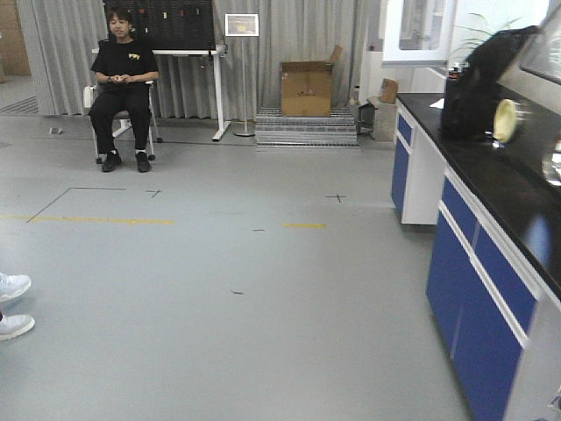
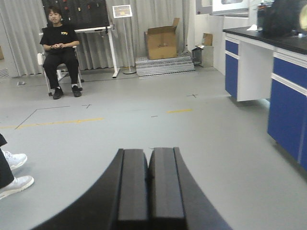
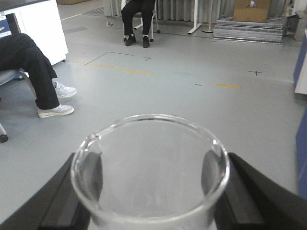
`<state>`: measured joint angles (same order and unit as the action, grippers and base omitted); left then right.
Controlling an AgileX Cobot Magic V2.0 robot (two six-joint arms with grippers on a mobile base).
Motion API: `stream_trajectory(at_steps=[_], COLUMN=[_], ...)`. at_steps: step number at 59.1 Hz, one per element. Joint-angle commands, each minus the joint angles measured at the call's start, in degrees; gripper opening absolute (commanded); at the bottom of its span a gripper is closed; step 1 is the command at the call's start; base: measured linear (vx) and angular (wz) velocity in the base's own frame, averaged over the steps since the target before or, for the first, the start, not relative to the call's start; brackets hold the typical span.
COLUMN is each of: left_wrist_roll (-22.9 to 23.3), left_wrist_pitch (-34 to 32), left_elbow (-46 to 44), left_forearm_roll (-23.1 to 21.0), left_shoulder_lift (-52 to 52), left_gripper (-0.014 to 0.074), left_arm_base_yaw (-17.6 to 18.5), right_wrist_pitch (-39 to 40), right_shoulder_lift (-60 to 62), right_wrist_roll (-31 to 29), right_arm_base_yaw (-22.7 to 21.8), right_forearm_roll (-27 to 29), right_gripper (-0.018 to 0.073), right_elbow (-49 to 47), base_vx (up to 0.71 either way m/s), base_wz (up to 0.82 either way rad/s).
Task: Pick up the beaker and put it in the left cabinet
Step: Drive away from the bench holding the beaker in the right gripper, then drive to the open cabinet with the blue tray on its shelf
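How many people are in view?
2: seated person by the curtain; second person at the left edge, only legs and white shoes showing. Others may be hidden.

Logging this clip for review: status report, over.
Left gripper shut, empty. Right gripper shut on beaker. Left cabinet partly in view. Seated person ahead, another's legs nearby.

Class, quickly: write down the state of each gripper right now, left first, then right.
Left gripper: closed, holding nothing.
Right gripper: closed on the beaker.
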<state>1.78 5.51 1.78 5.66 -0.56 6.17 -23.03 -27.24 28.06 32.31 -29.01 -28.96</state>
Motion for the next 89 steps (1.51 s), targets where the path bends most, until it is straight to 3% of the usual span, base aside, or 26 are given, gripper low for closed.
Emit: stream_trajectory(at_steps=[1,89], left_wrist_roll=[0.2,0.2], left_wrist_pitch=[-5.1,-5.1], left_elbow=[0.8,0.8], left_forearm_roll=[-0.2,-0.2], left_shoulder_lift=[-1.1,-1.1], left_gripper=[-0.0008,-0.0008], left_arm_base_yaw=[0.4,0.4], right_wrist_pitch=[4.2,4.2], right_shoulder_lift=[-0.2,-0.3], right_wrist_roll=[-0.3,-0.3], right_arm_base_yaw=[-0.2,-0.2], right_forearm_roll=[-1.2,-1.2], right_gripper=[-0.0004,-0.0004], right_elbow=[-1.8,-1.8], base_vx=[0.71,0.78], base_wz=[0.17,0.04])
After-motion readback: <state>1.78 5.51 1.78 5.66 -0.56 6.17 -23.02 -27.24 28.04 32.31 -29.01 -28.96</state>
